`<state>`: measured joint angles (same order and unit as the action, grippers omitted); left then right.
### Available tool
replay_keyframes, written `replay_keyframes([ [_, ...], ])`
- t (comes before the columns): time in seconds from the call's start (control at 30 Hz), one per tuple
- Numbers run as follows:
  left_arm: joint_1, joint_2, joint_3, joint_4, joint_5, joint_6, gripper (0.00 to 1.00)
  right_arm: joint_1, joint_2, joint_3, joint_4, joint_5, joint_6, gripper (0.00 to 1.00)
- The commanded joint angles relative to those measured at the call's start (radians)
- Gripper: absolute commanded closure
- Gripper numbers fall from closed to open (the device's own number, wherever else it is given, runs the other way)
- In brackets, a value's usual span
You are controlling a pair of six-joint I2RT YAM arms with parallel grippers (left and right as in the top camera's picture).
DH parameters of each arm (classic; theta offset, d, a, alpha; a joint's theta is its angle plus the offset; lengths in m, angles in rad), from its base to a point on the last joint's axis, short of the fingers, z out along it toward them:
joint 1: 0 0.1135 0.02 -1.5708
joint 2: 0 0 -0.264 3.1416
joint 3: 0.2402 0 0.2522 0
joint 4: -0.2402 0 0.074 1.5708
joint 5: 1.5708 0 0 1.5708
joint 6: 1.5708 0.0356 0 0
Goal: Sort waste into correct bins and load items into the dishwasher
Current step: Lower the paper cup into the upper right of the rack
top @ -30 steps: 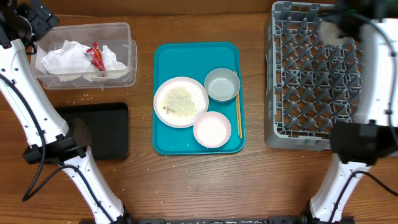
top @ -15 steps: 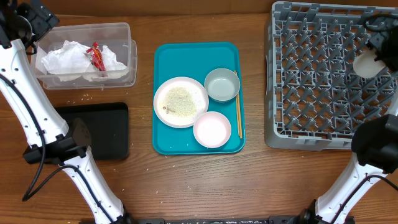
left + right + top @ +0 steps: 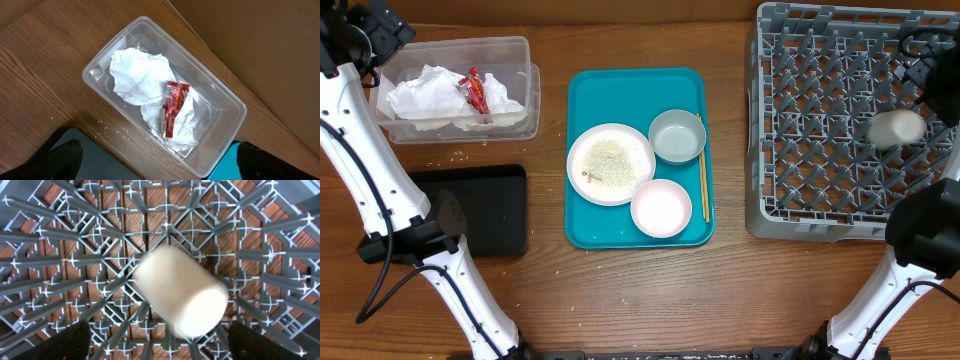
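Observation:
The small white cup (image 3: 180, 292) shows blurred and tilted over the pegs of the grey dishwasher rack (image 3: 820, 130), free of my right gripper (image 3: 160, 335), whose jaws stand open on either side of it. From overhead the cup (image 3: 897, 128) is at the rack's right side. My left gripper (image 3: 160, 162) hangs open and empty above the clear bin (image 3: 227, 95), which holds crumpled napkins (image 3: 135, 75) and a red wrapper (image 3: 172, 107). On the teal tray (image 3: 620, 90) sit the large plate (image 3: 582, 180) with rice grains (image 3: 610, 160), the grey bowl (image 3: 677, 135) and the smaller dish (image 3: 661, 208).
A black tray (image 3: 480, 210) lies on the table below the clear bin. Chopsticks (image 3: 703, 185) lie along the teal tray's right side. A few rice grains (image 3: 455, 155) are scattered on the wood between the two bins.
My right gripper has opened and let go of the cup, which has gone down and toward the front among the rack's pegs. The left arm has not moved.

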<state>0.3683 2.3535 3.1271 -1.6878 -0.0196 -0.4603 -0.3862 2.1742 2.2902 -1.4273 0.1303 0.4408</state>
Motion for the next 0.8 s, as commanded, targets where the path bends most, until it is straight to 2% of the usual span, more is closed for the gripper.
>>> replay_keyframes([
  [0.0,0.004,-0.003,0.002,-0.002,-0.006,0.023,0.00,-0.001,-0.015,0.001,0.001,-0.031,-0.005,0.09],
  [0.1,0.004,-0.003,0.002,-0.002,-0.006,0.023,0.00,0.003,-0.018,0.002,0.001,-0.116,-0.057,0.04],
  [0.3,0.004,-0.003,0.002,-0.002,-0.006,0.023,0.00,0.070,-0.020,0.002,-0.006,-0.177,-0.099,0.04],
  [0.37,0.004,-0.003,0.002,-0.002,-0.007,0.023,0.00,0.106,-0.020,0.002,-0.003,-0.136,-0.111,0.03],
  [0.47,0.004,-0.003,0.002,-0.002,-0.007,0.023,0.00,0.145,-0.020,0.002,-0.007,0.074,-0.046,0.02],
  [0.57,0.004,-0.003,0.002,-0.002,-0.006,0.023,0.00,0.141,-0.020,0.002,-0.018,0.228,0.050,0.14],
  [0.7,0.004,-0.003,0.002,-0.002,-0.006,0.023,0.00,0.061,-0.020,0.002,-0.043,0.228,0.102,0.37],
  [0.77,0.004,-0.003,0.002,-0.002,-0.007,0.023,0.00,0.000,-0.020,0.002,-0.049,0.165,0.109,0.50],
])
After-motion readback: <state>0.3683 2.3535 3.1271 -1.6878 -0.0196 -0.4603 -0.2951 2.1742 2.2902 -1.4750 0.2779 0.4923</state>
